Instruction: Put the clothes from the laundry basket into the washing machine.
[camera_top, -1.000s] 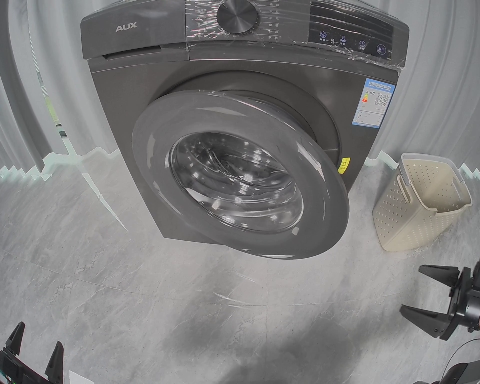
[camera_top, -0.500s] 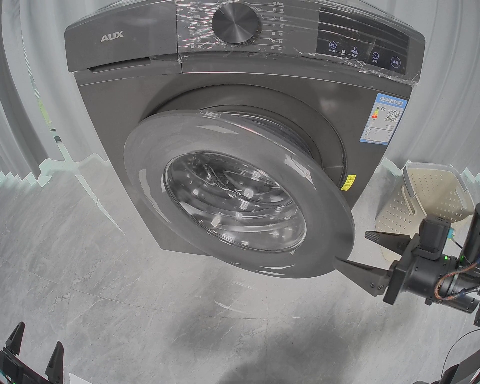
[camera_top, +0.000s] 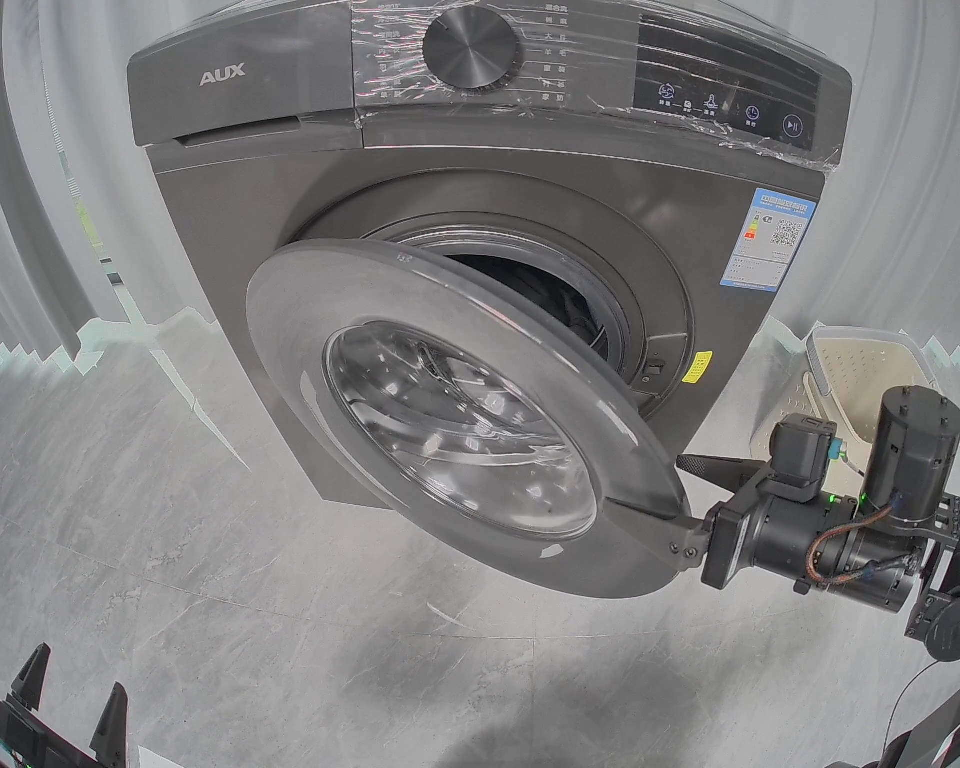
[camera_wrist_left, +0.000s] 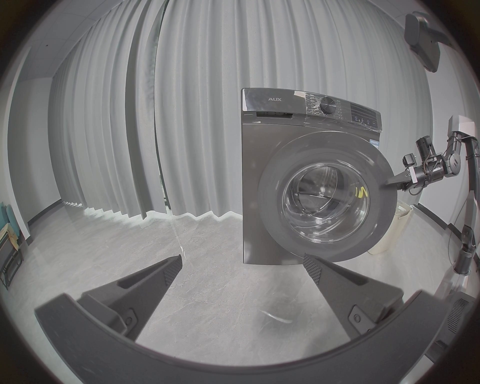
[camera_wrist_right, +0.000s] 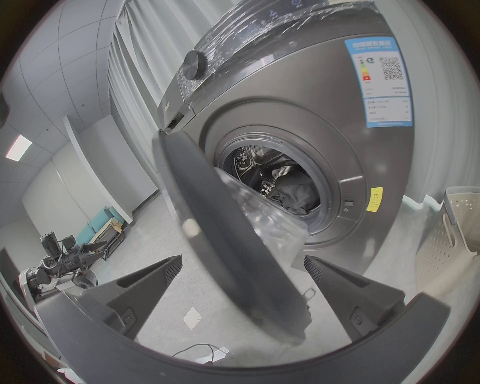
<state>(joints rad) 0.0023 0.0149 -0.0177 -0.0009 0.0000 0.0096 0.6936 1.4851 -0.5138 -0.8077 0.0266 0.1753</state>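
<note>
The grey washing machine (camera_top: 480, 150) stands ahead with its round door (camera_top: 450, 420) swung partly open. Dark clothes (camera_wrist_right: 295, 192) lie inside the drum. My right gripper (camera_top: 672, 495) is open at the door's free edge, which runs between its two fingers (camera_wrist_right: 350, 295). The cream laundry basket (camera_top: 860, 370) stands on the floor to the right of the machine, behind my right arm; the part of its inside that I see is bare plastic. My left gripper (camera_top: 70, 700) hangs low at the near left, open, nothing between its fingers (camera_wrist_left: 145, 285).
Grey tiled floor (camera_top: 300, 600) spreads in front of the machine. Pale curtains (camera_wrist_left: 190, 100) hang behind and to both sides. A white slip and a cable (camera_wrist_right: 200, 350) lie on the floor under the door.
My right gripper moved from the lower right up to the door's edge. The door has swung wider, uncovering the drum opening. The head camera also shifted slightly. The left gripper stayed put.
</note>
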